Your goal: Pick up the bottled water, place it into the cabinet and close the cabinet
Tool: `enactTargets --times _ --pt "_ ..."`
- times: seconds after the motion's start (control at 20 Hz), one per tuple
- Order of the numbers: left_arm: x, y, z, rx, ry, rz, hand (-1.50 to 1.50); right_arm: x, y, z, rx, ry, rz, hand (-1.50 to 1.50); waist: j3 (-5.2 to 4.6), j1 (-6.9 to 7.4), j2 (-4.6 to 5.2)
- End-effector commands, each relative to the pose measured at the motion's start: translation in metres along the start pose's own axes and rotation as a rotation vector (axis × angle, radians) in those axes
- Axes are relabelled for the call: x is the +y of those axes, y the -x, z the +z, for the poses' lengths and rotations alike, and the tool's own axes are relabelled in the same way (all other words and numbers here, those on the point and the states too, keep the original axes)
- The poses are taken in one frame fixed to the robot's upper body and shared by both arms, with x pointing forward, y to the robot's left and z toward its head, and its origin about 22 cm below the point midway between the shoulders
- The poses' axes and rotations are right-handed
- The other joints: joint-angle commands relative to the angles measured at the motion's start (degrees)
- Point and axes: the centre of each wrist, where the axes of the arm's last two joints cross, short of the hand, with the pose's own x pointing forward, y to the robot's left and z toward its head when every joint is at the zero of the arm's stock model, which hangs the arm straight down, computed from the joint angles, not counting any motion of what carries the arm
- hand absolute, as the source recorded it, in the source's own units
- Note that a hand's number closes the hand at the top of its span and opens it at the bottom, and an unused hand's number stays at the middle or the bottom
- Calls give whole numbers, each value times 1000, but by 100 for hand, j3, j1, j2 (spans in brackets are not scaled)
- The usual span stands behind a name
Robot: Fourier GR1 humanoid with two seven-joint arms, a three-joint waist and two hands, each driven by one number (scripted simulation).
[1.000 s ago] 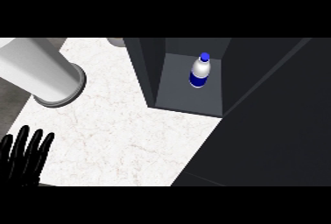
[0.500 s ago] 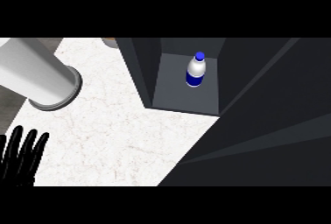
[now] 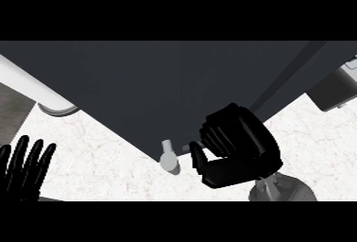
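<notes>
The bottled water does not show: the dark cabinet door now spreads across the whole upper view and covers the place where, half a second ago, the bottle stood upright in the open compartment. Whether the door is fully closed cannot be told. Its lower corner comes down to a point over the pale tabletop, and a light grey handle sits right at that corner. The right hand, which did not show earlier, lies against the door just right of the handle, fingers curled in and thumb pointing up beside the handle but not closed round it; it holds nothing. Bare tabletop lies open to the left and right of the corner. A white cylinder stands at the upper left, its base touching the tabletop, and a grey box-like thing is at the upper right edge. The left hand rests open at the lower left, fingers up, as before.
</notes>
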Motion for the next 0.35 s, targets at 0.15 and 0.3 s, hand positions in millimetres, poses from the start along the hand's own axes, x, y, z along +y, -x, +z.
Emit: enactTargets --times 0.15,0.3 --pt "3 4 -5 -1 13 19 -150 5 -27 -95 -5 100 -16 150 18 -36 -20" --pt "8 -1 -3 13 -17 8 -150 -2 -32 -125 13 120 -46 150 28 -109 -42"
